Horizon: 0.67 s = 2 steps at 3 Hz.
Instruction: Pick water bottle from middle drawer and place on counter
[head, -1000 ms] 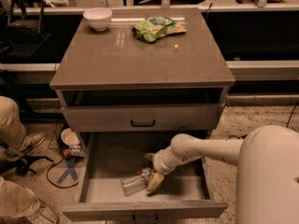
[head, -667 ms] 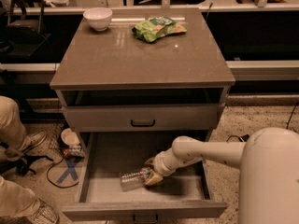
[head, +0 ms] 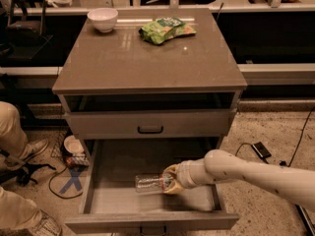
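The water bottle (head: 150,183) is clear and ribbed, lying on its side with its base pointing left, just above the pale floor of the open middle drawer (head: 113,163). My gripper (head: 170,181) reaches in from the right on a white arm and is shut on the bottle's neck end. The counter (head: 147,58) is the glossy grey-brown slab on top of the cabinet, above the drawer.
A white bowl (head: 103,19) stands at the counter's back left and a green snack bag (head: 166,29) at the back middle. A closed drawer front with a black loop handle (head: 150,130) sits above the open drawer. A person's legs (head: 15,146) and cables are at the left.
My gripper has closed on the bottle's neck end. The bottle has shifted a little up and right from where it lay on the drawer floor.
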Tool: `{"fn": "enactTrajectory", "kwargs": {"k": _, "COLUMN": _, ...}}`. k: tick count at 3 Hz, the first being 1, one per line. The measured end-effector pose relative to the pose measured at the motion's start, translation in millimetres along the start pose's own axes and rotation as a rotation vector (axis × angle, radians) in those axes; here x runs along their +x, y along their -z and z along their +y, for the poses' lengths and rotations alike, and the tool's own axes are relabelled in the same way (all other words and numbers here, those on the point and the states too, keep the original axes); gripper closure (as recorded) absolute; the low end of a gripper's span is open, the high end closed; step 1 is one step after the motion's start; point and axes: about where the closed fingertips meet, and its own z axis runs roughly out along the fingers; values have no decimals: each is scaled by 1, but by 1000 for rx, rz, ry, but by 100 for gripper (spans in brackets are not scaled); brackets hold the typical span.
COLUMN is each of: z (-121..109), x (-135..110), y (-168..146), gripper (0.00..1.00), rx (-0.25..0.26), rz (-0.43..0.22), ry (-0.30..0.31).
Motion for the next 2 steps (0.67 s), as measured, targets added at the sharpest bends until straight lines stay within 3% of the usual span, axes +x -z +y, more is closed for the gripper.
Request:
{"fn": "enactTrajectory", "kwargs": {"k": 1, "z": 3, "x": -6, "y": 63, "gripper": 100, "rx": 108, "rz": -32, "ry": -4}}
{"fn": "enactTrajectory", "kwargs": {"k": 2, "z": 6, "x": 11, "y": 82, "gripper": 100, "rx": 145, "rz": -25, "ry": -37}}
